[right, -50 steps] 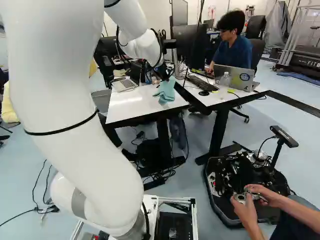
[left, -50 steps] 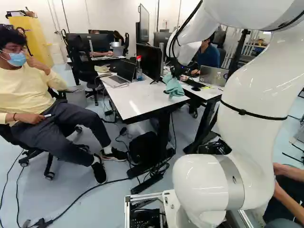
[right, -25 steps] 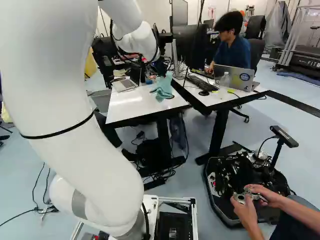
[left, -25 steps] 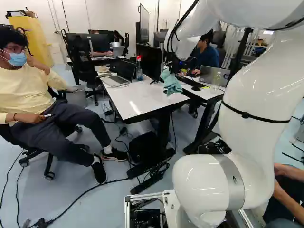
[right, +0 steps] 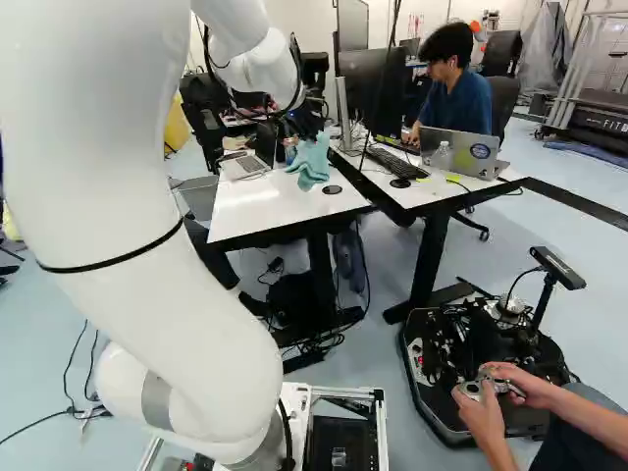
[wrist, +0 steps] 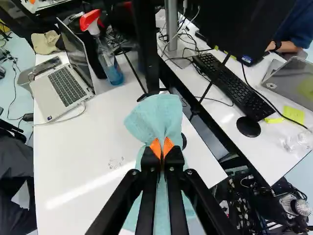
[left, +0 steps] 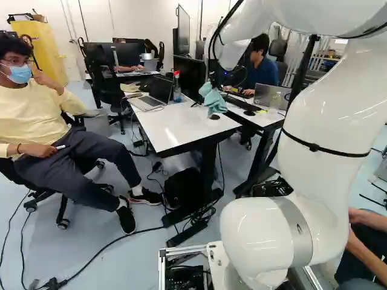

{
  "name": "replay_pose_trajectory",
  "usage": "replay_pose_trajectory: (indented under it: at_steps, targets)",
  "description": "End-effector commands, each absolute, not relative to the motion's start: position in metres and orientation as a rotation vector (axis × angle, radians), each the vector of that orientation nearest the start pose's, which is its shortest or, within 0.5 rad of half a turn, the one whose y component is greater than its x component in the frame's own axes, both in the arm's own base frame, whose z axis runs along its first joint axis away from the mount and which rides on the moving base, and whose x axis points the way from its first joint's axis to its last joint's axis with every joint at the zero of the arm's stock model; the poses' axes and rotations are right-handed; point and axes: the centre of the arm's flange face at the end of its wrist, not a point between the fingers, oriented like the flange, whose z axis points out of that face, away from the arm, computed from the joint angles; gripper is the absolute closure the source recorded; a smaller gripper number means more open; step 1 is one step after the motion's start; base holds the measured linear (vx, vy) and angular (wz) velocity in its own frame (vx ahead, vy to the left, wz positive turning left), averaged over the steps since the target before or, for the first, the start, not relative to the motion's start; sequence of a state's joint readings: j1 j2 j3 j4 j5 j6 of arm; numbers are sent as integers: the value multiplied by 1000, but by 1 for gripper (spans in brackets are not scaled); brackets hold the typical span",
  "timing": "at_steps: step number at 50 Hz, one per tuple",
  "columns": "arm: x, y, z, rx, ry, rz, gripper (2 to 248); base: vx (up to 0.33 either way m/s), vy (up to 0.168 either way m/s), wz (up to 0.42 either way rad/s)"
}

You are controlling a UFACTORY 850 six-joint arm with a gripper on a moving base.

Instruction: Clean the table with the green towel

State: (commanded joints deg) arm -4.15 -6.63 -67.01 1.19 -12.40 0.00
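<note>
Held in my gripper (left: 214, 76), the green towel (left: 213, 98) hangs bunched over the far part of the white table (left: 175, 124). In the right base view the towel (right: 310, 160) shows below the dark gripper (right: 304, 126). The wrist view has the gripper (wrist: 162, 148) with its orange pads pinched together on the towel (wrist: 159, 115), which spreads ahead of and beneath the fingers. Whether its lower edge touches the tabletop I cannot tell. Faint dark marks (wrist: 116, 162) lie on the tabletop beside the towel.
An open laptop (wrist: 63, 88), a spray bottle (wrist: 111, 68) and a monitor (left: 189, 77) stand on the table's far part. The adjoining desk holds a keyboard (wrist: 232, 85), a mouse (wrist: 248, 126) and another laptop (right: 459, 152). A black round disc (right: 332, 189) sits in the tabletop.
My arm has carried the towel leftward and up in both base views, away from the table's right edge. The black disc in the tabletop has come into view. The base has not moved.
</note>
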Motion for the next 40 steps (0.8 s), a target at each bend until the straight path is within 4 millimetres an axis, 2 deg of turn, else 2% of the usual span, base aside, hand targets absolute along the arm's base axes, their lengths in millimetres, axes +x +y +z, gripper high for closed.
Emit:
replay_pose_trajectory:
  at_steps: [24,40]
  targets:
    - [564,-25,607,-2915,91,-1178,222,0,0,0]
    - [561,-11,604,-2935,55,-1101,222,0,0,0]
